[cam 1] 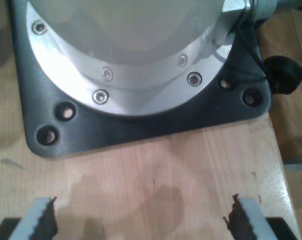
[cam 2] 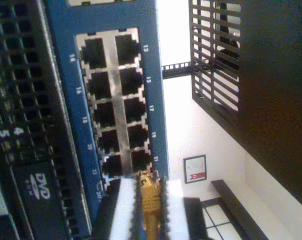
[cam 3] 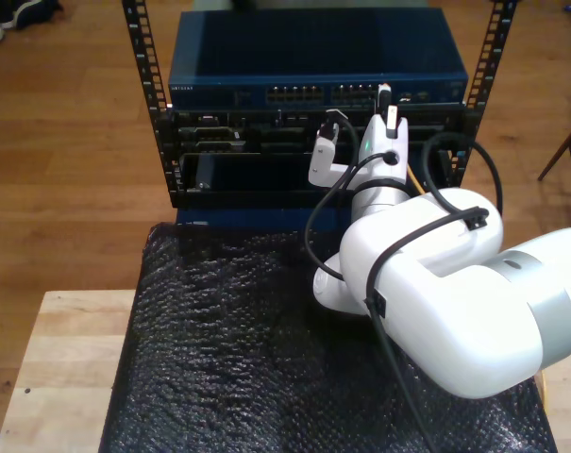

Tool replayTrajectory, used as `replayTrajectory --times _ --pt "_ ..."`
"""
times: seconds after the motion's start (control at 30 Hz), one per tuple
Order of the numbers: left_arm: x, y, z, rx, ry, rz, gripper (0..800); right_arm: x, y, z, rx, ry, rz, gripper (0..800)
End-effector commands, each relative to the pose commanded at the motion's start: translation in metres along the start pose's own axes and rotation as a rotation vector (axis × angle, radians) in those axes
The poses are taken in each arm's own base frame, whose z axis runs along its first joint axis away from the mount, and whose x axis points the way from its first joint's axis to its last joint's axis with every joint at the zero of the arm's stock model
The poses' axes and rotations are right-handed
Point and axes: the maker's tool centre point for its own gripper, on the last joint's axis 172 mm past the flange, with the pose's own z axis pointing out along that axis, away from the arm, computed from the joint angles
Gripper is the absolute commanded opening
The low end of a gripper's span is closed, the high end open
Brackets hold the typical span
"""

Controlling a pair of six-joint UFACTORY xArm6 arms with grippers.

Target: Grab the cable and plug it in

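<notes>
Cable (cam 2: 150,200), yellow-orange, is sitting pinched between the pale pads of my second tool (cam 2: 150,192), with its plug end projecting just past the fingertips and pointing at the blue switch panel (cam 2: 155,75). In the second wrist view the plug tip is lying right at the lowest visible pair of ports (cam 2: 126,164), in the numbered double column; whether it is already touching a port mouth or standing just clear cannot be told, since the tool's own pads are hiding the join. The cable's long axis is running along the tool's approach line, straight toward the panel face, and the coming move is judged to be opening the fingers to let go of the plug, with the alignment of plug to port opening being the deciding relation. A slight sideways offset would likely be catching the plug on the metal divider between the two port columns. In the exterior view the white arm (cam 3: 436,283) is reaching across the black padded surface (cam 3: 228,359) toward the rack (cam 3: 313,142), its tool up at the switch's port row. My first tool (cam 1: 141,220) is standing spread and holding nothing, looking down at a dark base plate (cam 1: 141,125) on a wooden surface (cam 1: 155,170), well apart from the work; the second arm is plainly the nearer one.
</notes>
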Motion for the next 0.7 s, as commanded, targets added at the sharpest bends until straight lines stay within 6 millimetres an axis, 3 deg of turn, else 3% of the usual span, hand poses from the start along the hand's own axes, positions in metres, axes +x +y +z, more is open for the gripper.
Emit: replayTrajectory --times 0.07,0.33,0.7 --pt "0.0 0.0 0.0 0.0 0.0 0.0 800 0.001 0.002 0.0 -0.002 0.004 -0.001 247" --pt "0.0 0.0 0.0 0.0 0.0 0.0 800 0.021 -0.001 -0.016 0.066 0.049 -0.006 315" --pt "0.0 0.0 0.0 0.0 0.0 0.0 800 0.018 0.023 -0.029 0.15 0.07 -0.002 366"
